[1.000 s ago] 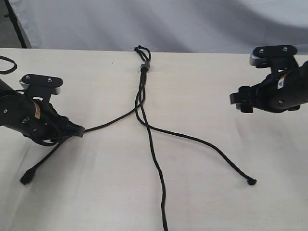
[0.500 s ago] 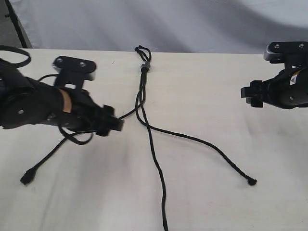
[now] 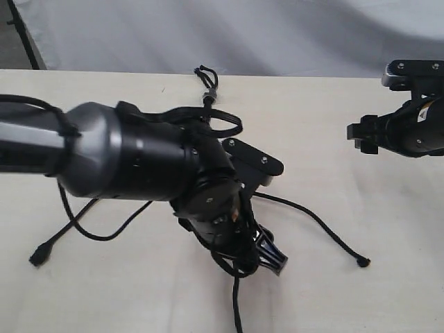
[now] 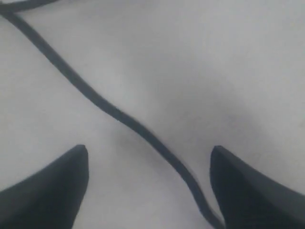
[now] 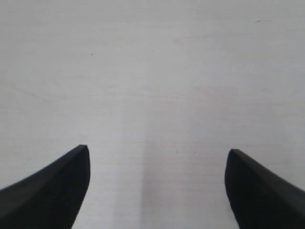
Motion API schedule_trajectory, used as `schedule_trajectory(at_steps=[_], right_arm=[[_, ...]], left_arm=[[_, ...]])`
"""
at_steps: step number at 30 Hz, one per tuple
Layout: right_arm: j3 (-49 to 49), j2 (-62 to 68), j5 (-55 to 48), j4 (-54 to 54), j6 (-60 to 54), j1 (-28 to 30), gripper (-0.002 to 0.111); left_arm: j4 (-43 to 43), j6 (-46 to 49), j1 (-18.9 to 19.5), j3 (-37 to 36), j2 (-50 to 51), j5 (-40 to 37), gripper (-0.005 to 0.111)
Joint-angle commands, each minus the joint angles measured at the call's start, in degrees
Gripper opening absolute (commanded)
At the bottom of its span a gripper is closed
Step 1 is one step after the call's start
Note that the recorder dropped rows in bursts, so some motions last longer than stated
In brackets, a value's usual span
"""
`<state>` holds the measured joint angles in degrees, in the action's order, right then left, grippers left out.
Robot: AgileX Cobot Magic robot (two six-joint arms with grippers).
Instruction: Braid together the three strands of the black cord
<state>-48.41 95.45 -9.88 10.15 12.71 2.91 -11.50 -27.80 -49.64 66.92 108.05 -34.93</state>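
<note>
The black cord lies on the pale table, its grey-banded knot [image 3: 208,94] at the far edge. My left arm reaches across the middle and hides the upper part of the three strands. The left strand ends in a tip [image 3: 38,257] at the near left. The right strand [image 3: 326,232] runs to a tip [image 3: 361,262]. The middle strand [image 3: 235,309] comes out below my left gripper [image 3: 269,258]. In the left wrist view that gripper [image 4: 149,152] is open, low over the table, with a strand [image 4: 119,114] running loose between its fingers. My right gripper [image 3: 356,137] [image 5: 157,155] stands open over bare table.
A grey cloth backdrop [image 3: 277,35] hangs behind the table's far edge. A thicker glossy arm cable [image 3: 104,237] loops along the left arm. The right arm's body [image 3: 416,132] sits at the far right.
My left gripper has let go of the left strand and swung right across the cord, down to the middle strand. The right arm drew back slightly to the right, then held still.
</note>
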Motion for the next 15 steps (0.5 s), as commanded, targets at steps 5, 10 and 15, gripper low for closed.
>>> schedule_trajectory(at_steps=[5,10,15], right_arm=[[-0.2,-0.4,-0.2,0.0,0.5,0.2,0.073],[-0.2,-0.4,-0.1,0.0,0.5,0.2,0.073],[-0.2,-0.4,-0.1,0.0,0.5,0.2,0.073]], left_arm=[[7.4,3.4,-0.7,2.3,6.1,-1.6,0.068],[7.7,5.6,-0.7,2.3,7.0,-2.4,0.059],[7.7,8.0,-0.7,2.3,7.0,-4.3,0.012]])
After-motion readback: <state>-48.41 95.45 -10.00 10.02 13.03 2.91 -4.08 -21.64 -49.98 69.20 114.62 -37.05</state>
